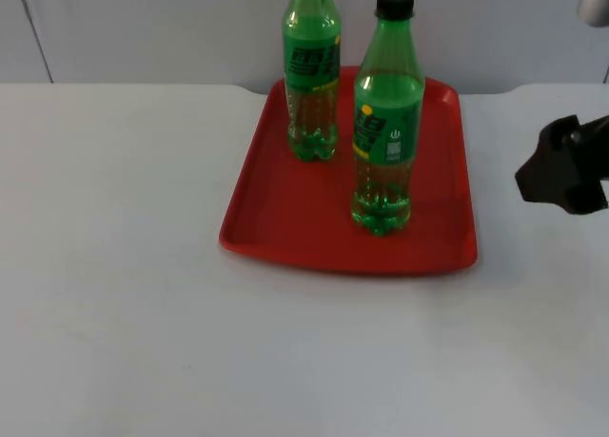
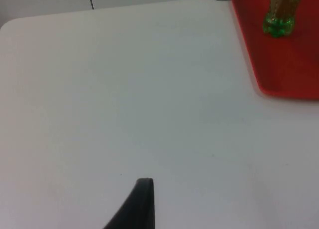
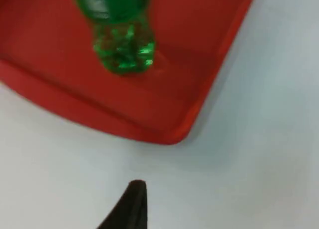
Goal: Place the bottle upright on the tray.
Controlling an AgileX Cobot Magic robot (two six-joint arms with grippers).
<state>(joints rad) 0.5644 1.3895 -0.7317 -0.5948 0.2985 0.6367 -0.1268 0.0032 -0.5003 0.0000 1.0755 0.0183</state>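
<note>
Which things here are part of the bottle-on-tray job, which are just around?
Job:
- front bottle, black cap, upright on the tray
- red tray
- right tool, off the tray's right side, over the table

Around:
- back bottle, also upright on the tray
- white table
- grey wall

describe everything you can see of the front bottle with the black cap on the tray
The front bottle is clear green plastic with a black screw cap, a green label with white and yellow print, and a lumpy petal-shaped base. It stands upright on the red tray, toward its near right part, in front and to the right of the second green bottle and apart from it. Nothing grips it: the right gripper hangs off to the tray's right, over the table.
</note>
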